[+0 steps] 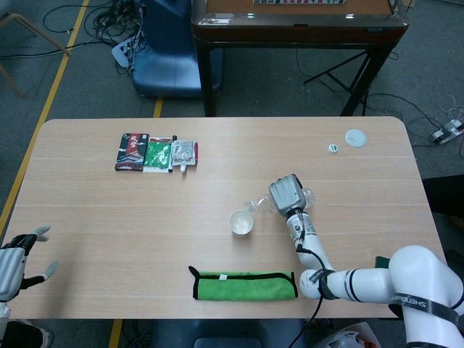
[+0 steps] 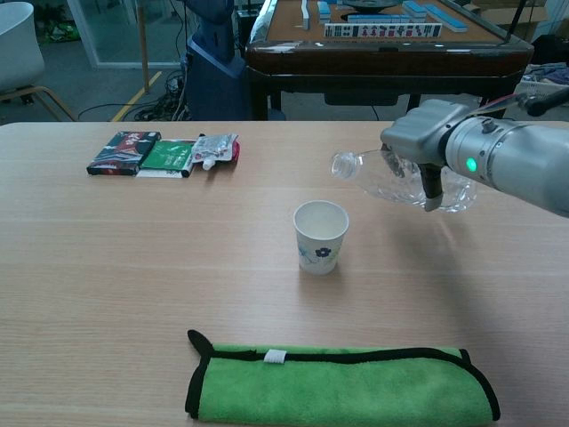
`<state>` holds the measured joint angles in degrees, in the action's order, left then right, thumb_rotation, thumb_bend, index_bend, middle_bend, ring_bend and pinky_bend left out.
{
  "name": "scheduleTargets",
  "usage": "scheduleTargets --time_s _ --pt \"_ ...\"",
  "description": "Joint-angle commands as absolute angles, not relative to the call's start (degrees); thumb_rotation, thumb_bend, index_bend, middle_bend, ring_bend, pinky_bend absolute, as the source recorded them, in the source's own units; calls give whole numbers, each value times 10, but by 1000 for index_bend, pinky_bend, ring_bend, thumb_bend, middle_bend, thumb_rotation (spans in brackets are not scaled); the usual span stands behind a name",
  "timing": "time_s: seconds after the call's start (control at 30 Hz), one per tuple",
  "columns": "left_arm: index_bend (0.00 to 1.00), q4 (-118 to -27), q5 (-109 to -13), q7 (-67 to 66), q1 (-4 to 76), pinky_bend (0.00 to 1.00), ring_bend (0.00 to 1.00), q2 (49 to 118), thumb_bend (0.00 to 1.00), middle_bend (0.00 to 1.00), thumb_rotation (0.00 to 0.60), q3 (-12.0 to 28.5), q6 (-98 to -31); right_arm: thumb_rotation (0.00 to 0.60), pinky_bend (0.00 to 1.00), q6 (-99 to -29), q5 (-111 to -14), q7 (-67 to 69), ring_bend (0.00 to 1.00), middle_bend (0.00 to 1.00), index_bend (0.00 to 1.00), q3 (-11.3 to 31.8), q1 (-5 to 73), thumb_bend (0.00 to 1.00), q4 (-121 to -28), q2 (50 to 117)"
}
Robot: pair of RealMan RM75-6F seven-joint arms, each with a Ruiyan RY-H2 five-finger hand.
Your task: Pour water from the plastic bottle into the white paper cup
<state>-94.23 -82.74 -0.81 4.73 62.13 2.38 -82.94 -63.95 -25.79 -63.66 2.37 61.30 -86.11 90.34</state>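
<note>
A white paper cup (image 1: 241,222) (image 2: 320,236) with a small flower print stands upright near the table's middle. My right hand (image 1: 286,193) (image 2: 425,133) grips a clear plastic bottle (image 2: 400,181) (image 1: 259,204), uncapped, lying almost level with its mouth pointing left. The mouth hangs above and to the right of the cup, off its rim. No stream shows. My left hand (image 1: 16,259) hovers at the table's near left edge, fingers spread, holding nothing.
A folded green cloth (image 1: 243,285) (image 2: 342,386) lies in front of the cup. Snack packets (image 1: 156,153) (image 2: 164,151) sit at the far left. A bottle cap (image 1: 333,148) and a white lid (image 1: 355,136) rest at the far right.
</note>
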Motion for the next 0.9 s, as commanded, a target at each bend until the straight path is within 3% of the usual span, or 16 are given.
scheduleTargets --time_s 0.03,0.57,0.9 --pt "212 -941 -827 -10 48 442 271 622 224 342 600 23 -828 600 521 -608 -325 -529 533 667 634 35 565 175 -854 882" --pt "211 -935 -826 -17 49 442 271 629 225 342 600 20 -822 600 521 -620 -594 -134 532 665 634 53 431 150 -800 869" --pt "212 -931 -825 -21 51 442 271 633 224 342 600 18 -817 600 521 -654 -698 75 532 658 634 60 373 125 -728 886"
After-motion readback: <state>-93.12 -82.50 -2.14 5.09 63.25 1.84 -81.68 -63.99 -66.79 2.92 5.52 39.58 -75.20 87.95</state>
